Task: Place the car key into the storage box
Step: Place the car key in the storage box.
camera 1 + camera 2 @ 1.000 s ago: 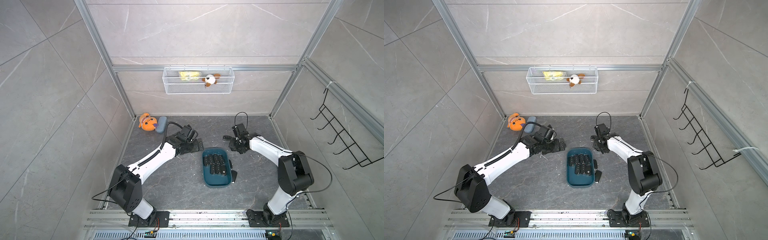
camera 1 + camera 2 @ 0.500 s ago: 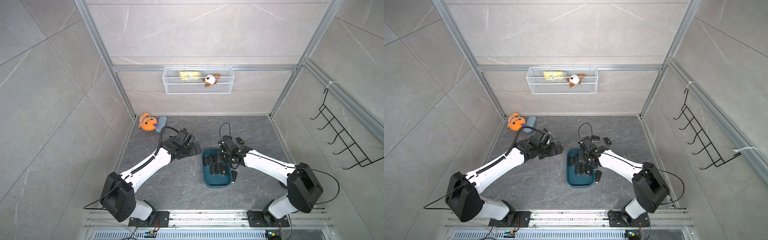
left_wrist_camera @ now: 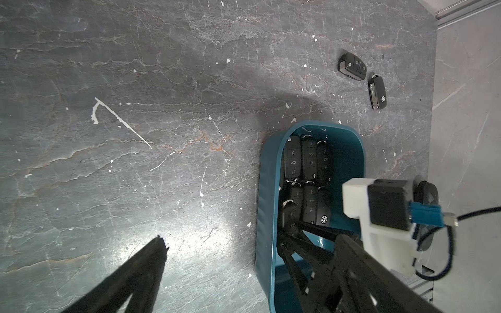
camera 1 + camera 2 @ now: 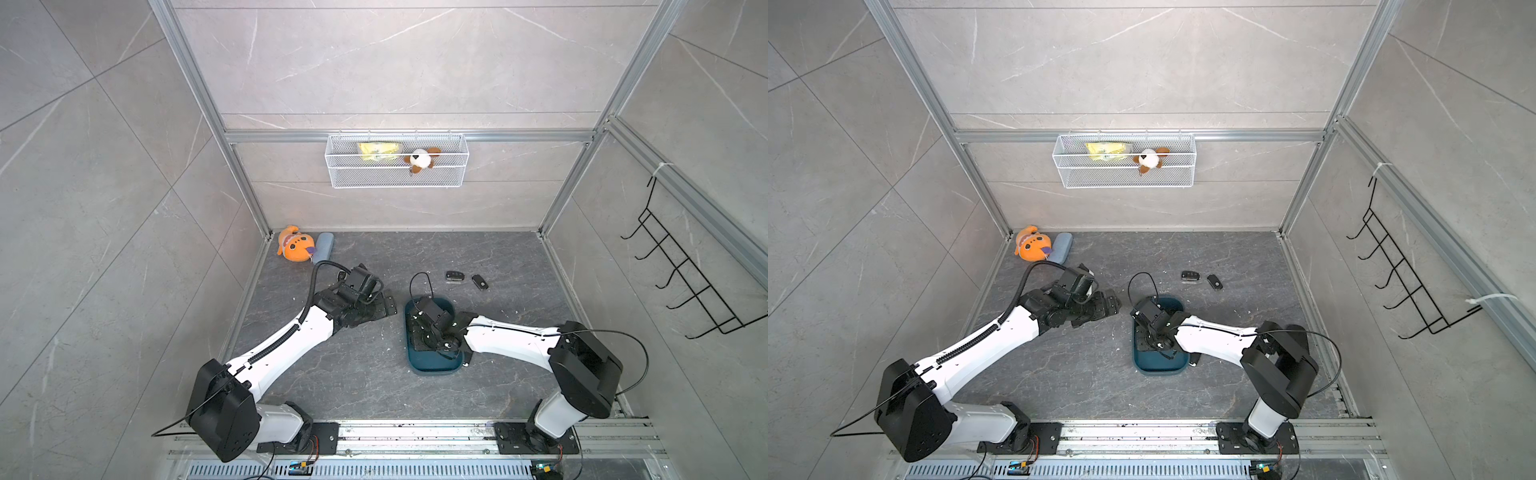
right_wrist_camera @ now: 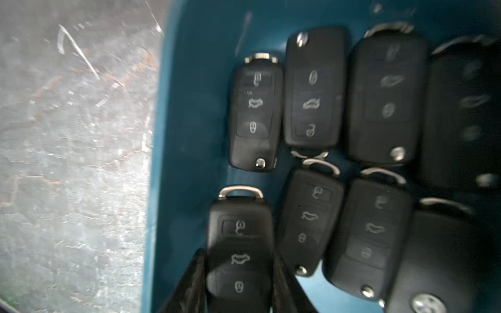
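Note:
The dark teal storage box sits mid-floor with several black car keys lying in rows inside. My right gripper is shut on one car key, held low inside the box near its left wall. My left gripper stands open just left of the box, holding nothing. Two more car keys lie on the floor behind the box.
An orange plush toy and a pale blue case lie in the back left corner. A white wire basket hangs on the back wall, a black hook rack on the right wall. Another key lies by the box's front right corner.
My right arm has swung from the back right of the floor to over the box, carrying the key. My left arm has drawn back slightly, still open.

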`<state>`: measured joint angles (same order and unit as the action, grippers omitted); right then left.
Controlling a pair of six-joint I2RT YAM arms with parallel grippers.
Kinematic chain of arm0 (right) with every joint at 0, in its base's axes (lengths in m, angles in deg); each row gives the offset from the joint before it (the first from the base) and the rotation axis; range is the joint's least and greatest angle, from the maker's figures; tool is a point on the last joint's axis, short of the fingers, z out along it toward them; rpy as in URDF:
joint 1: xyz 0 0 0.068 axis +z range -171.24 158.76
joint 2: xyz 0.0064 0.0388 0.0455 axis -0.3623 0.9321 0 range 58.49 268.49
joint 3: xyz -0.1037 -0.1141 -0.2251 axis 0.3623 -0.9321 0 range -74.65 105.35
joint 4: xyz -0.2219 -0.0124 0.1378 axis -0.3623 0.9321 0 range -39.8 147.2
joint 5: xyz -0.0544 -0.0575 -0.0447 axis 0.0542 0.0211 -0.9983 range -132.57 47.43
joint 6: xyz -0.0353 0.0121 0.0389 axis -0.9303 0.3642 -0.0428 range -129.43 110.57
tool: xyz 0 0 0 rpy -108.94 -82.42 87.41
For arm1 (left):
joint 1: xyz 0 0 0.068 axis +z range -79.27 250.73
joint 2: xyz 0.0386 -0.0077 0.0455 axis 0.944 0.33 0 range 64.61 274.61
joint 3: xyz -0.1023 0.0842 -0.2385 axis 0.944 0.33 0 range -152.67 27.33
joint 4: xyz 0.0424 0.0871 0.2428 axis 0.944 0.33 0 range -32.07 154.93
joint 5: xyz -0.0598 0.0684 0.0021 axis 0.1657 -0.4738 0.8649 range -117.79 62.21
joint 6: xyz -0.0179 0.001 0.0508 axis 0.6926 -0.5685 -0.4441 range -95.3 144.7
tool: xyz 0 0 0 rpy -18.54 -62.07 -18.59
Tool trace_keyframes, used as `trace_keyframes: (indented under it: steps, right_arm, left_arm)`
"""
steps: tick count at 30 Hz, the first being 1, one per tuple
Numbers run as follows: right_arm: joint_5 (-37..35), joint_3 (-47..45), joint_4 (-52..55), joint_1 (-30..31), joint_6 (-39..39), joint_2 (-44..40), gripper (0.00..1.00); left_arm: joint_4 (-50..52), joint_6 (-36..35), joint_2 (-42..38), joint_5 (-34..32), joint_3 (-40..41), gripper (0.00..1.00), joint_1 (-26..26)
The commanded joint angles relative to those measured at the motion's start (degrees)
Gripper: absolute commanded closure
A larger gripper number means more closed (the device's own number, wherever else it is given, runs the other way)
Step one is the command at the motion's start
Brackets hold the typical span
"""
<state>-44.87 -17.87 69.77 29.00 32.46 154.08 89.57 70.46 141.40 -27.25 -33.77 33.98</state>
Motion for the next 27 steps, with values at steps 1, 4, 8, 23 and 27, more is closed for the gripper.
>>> trace_keyframes:
  steps: [1, 4, 8, 23, 27]
  right_arm:
    - [-0.07, 1.52, -0.86, 0.20, 0.97, 1.92, 0.68]
    - [-0.41, 2.20, -0.67, 0.17, 0.85, 2.82, 0.67]
    - [-0.95, 2.68, -0.45, 0.13, 0.98, 3.41, 0.60]
    - [-1.65, 3.53, 0.47, 0.13, 0.66, 3.56, 0.54]
    - [-1.65, 3.42, 1.35, 0.21, -0.11, 2.14, 0.56]
  left_arm:
    - [0.12, 0.99, -2.09, -0.18, 0.45, 0.00, -0.27]
    - [0.16, 1.08, -2.48, -0.28, 0.63, 0.00, -0.41]
    - [0.25, 1.14, -2.87, -0.53, 0.87, 0.00, -0.39]
    - [0.05, 1.24, -2.29, -0.54, 0.55, 0.00, -0.47]
    - [-0.19, 1.17, -1.99, -0.53, 0.46, 0.00, -0.43]
